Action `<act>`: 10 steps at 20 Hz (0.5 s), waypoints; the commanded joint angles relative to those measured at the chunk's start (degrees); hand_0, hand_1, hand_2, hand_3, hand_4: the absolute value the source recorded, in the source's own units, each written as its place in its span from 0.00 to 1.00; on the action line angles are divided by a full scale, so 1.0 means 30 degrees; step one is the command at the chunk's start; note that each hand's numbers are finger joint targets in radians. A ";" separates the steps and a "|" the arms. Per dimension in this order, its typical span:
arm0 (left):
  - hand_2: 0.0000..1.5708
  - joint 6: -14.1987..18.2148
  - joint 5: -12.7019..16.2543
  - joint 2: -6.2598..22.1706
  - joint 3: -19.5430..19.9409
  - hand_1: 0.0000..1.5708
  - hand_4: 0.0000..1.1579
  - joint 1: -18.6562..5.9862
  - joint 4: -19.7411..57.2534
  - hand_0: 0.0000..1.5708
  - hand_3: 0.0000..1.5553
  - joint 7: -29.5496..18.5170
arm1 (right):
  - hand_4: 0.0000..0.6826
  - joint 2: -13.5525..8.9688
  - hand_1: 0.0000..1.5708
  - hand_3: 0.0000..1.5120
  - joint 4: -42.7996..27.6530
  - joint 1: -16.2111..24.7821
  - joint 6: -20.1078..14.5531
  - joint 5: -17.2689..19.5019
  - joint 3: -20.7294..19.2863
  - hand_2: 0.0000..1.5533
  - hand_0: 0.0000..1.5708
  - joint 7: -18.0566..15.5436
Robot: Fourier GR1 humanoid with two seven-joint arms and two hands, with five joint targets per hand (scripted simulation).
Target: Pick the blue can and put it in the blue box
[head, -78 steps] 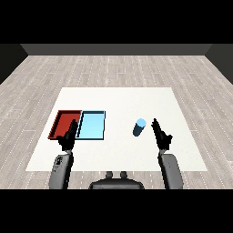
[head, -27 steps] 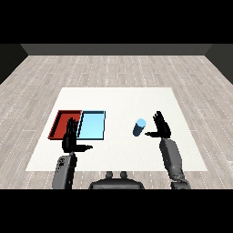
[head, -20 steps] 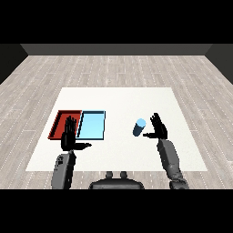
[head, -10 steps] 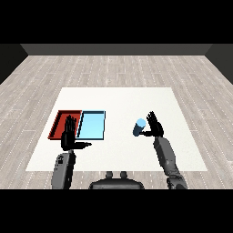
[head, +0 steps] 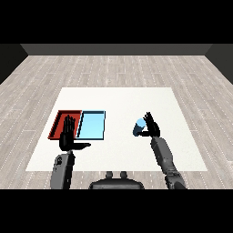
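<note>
Right hand [head: 152,127] spread, fingers straight and raised, just beside the blue can [head: 139,127], which stands upright on the white worktop [head: 123,98], well apart from the light blue tray [head: 92,125]. Left hand [head: 69,135] likewise flat-open, empty, over the red tray [head: 59,123] front edge.

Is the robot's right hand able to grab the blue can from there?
Probably yes. The right hand is open right beside the can, and nothing stands between them on the table.
</note>
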 commanded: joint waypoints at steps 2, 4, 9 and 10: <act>0.00 -0.0248 -0.0465 -0.0014 -0.0273 0.00 0.00 0.0770 -0.0060 0.00 0.00 -0.0737 | 0.00 0.0205 0.00 0.00 0.2600 -0.1044 0.0161 0.0436 -0.0045 0.00 0.00 -0.1638; 0.00 0.0437 -0.0182 -0.0444 -0.0639 0.00 0.00 0.0826 -0.1476 0.00 0.00 0.1009 | 0.00 0.0019 0.00 0.00 0.3322 -0.1698 0.0800 0.0168 -0.0298 0.00 0.00 -0.1807; 0.00 0.0462 -0.0574 -0.0527 -0.0418 0.00 0.00 0.0482 -0.0185 0.00 0.00 -0.0533 | 0.00 -0.0041 0.00 0.00 0.5264 -0.2705 0.0442 0.0604 -0.0402 0.00 0.00 -0.2560; 0.00 0.0346 -0.0678 -0.0205 -0.0074 0.00 0.00 -0.1243 0.1707 0.00 0.00 -0.0762 | 0.00 -0.0124 0.00 0.00 0.4278 -0.1571 0.0783 0.0723 -0.0106 0.00 0.00 -0.2891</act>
